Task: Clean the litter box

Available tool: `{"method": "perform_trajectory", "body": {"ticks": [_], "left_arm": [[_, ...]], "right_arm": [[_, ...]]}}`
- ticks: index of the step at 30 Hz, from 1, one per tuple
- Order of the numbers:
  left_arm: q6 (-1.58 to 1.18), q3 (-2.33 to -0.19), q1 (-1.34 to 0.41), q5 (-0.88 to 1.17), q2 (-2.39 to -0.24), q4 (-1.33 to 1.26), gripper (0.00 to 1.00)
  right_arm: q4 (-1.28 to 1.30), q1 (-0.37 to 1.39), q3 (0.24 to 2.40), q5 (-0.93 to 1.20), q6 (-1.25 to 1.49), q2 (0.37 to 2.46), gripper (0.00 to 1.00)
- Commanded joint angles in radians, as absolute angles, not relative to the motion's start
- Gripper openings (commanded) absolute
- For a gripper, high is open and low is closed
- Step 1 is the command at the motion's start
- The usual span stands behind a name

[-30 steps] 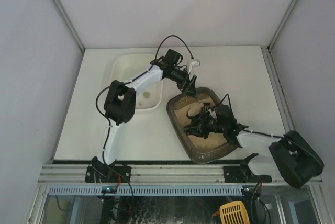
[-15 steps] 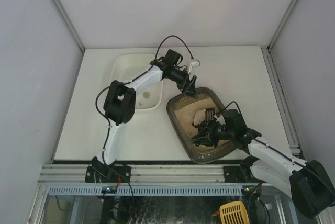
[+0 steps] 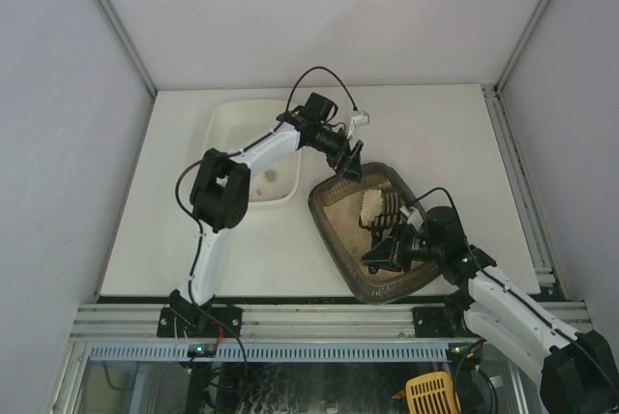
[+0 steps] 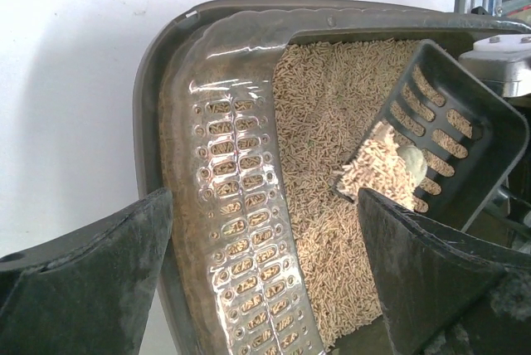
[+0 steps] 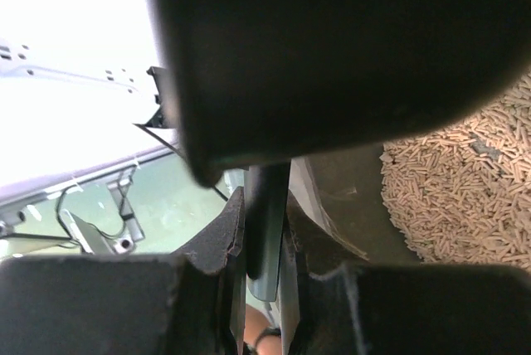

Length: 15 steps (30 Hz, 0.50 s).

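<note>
The litter box (image 3: 382, 288) is lying on the desk (image 3: 174, 221) in front of the right arm, just beside the white tub (image 3: 232, 133), which is standing to its left. The right gripper (image 3: 392, 248) is clamping narrow on the thin handle (image 5: 267, 206) of a dark slotted scoop (image 4: 452, 135). The scoop is hanging over the litter (image 4: 323, 123) and is carrying a pale clump (image 4: 410, 158) with some pellets. The left gripper (image 3: 350, 164) is standing wide at the far corner of the box; I cannot tell if it is touching the rim. The scooping step seems to be in hand. The next move is probably asking for a level scoop, a small shake to drop loose pellets, then a carry to the tub.
</note>
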<state>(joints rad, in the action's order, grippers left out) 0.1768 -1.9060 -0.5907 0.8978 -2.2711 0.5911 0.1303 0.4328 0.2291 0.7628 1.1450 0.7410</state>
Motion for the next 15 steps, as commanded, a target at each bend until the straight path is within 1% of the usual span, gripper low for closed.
{"method": "perform_trajectory", "body": {"ticks": [1,5,10,12,15], "left_arm": [[0.157,-1.817,-0.617,0.822,-2.28,0.727,0.98],[0.156,-1.795,-0.617,0.784,-2.252,0.715,0.97],[0.151,-1.772,-0.617,0.741,-2.222,0.711,0.97],[0.138,-1.746,-0.615,0.72,-2.199,0.688,0.96],[0.132,-1.71,-0.615,0.693,-2.157,0.662,0.96]], "right_arm": [[0.24,0.428,0.221,0.813,0.966,0.717,0.0],[0.24,0.43,0.2,0.828,0.911,0.68,0.0],[0.3,0.429,0.21,0.897,0.812,0.627,0.0],[0.348,0.426,0.212,0.885,0.786,0.558,0.0],[0.36,0.424,0.161,0.851,0.83,0.375,0.0]]}}
